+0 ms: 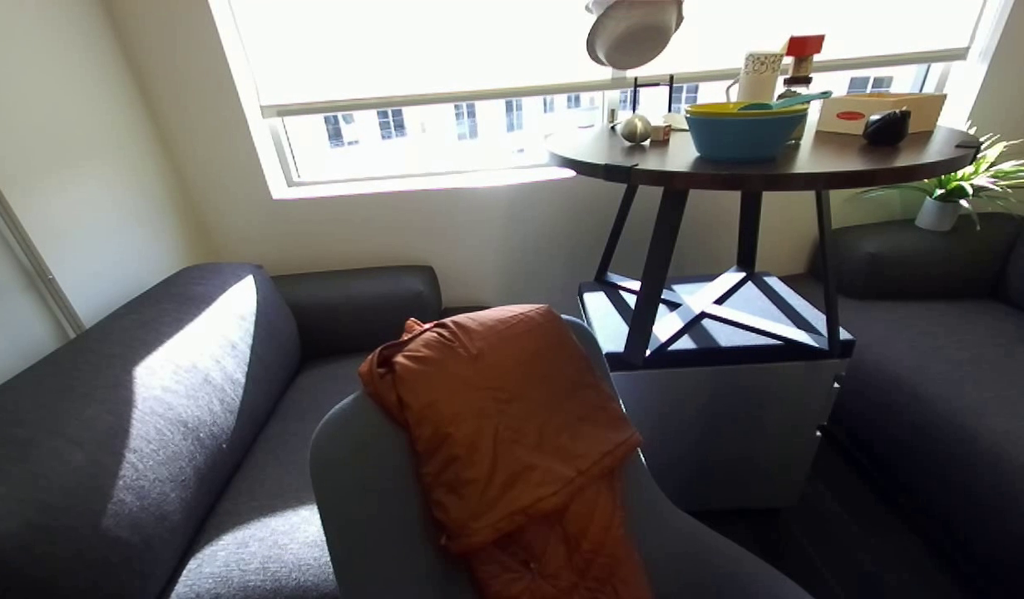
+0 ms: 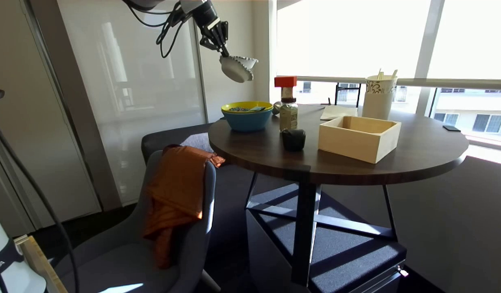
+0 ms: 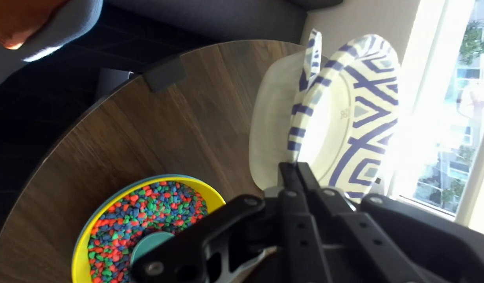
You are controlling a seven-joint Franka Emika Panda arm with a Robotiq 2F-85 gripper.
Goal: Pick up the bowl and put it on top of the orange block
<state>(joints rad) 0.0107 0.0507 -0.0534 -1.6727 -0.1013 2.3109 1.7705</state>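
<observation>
We have the bowl up in the air, its rim pinched in the hand; in the wrist view it lies at twelve to one o'clock from the fingertips, its long axis running seven to one, its mouth tipped toward three. We take the orange block to be the orange-red piece above the spice jar: it sits at about three o'clock from the bowl in both exterior views, and probably behind the hand, toward six, in the wrist view. Its top looks small, so we likely need to level the bowl before lowering. The blue-and-yellow bowl stands near the jar; passing high seems safest. In the wrist view, the table's edge curves from twelve round to nine o'clock.
</observation>
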